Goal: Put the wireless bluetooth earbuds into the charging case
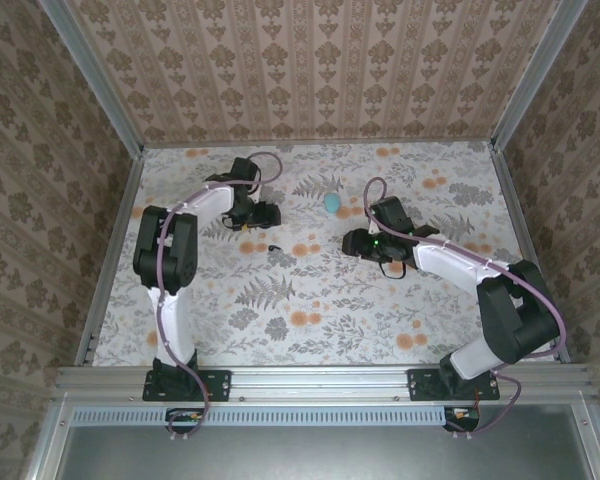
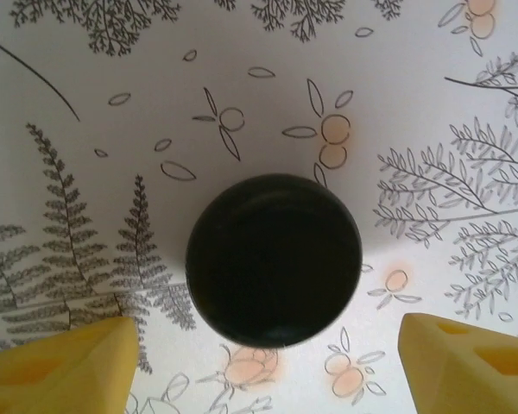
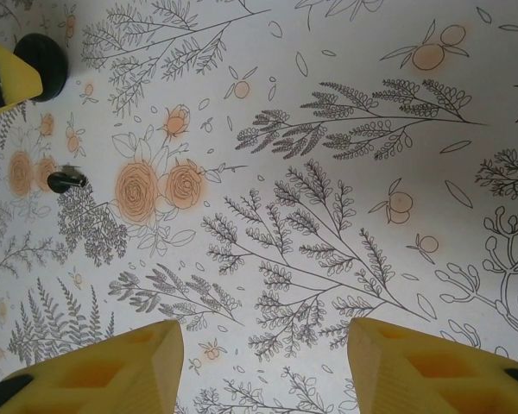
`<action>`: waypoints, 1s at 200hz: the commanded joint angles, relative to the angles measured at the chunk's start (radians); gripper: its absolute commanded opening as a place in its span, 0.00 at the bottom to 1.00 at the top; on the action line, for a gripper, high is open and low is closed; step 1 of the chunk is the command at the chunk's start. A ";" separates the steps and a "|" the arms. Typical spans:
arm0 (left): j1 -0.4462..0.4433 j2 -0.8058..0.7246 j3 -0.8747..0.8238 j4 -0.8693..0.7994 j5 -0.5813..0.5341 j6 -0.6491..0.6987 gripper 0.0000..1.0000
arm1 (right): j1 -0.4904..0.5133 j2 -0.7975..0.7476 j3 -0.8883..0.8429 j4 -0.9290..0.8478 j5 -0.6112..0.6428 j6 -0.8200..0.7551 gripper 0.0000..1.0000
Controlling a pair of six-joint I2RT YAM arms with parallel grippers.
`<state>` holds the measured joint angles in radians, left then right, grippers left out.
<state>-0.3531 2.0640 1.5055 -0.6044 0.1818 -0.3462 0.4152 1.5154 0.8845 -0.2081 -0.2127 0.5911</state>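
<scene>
Although the charging case [image 1: 334, 203] sits on the surface [image 1: 310, 320] by the left gripper, I judge the task barely begun. One earbud [image 1: 273, 247] lies loose just below the case, close to it. The left gripper [image 2: 268, 345] hovers by the round black case [image 2: 274, 259], fingers [image 2: 60, 366] apart and touching nothing. The right gripper [image 3: 261, 345] has its fingers apart and empty, with the earbud at the left edge of its view. Picking and inserting are both left to do. Whether the case's lid is open is too dark to tell.
</scene>
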 commanded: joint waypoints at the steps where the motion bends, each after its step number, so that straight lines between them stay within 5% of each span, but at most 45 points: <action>1: -0.015 0.037 0.059 -0.042 -0.035 -0.017 0.77 | 0.007 -0.037 -0.021 0.007 0.003 0.007 0.54; 200: -0.050 0.166 0.185 -0.091 -0.126 0.033 0.64 | 0.005 -0.212 -0.127 -0.002 0.048 0.000 0.55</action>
<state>-0.3927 2.1777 1.6634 -0.7231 0.0544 -0.3435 0.4171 1.3407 0.7742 -0.2073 -0.1886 0.5976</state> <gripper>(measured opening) 0.653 0.551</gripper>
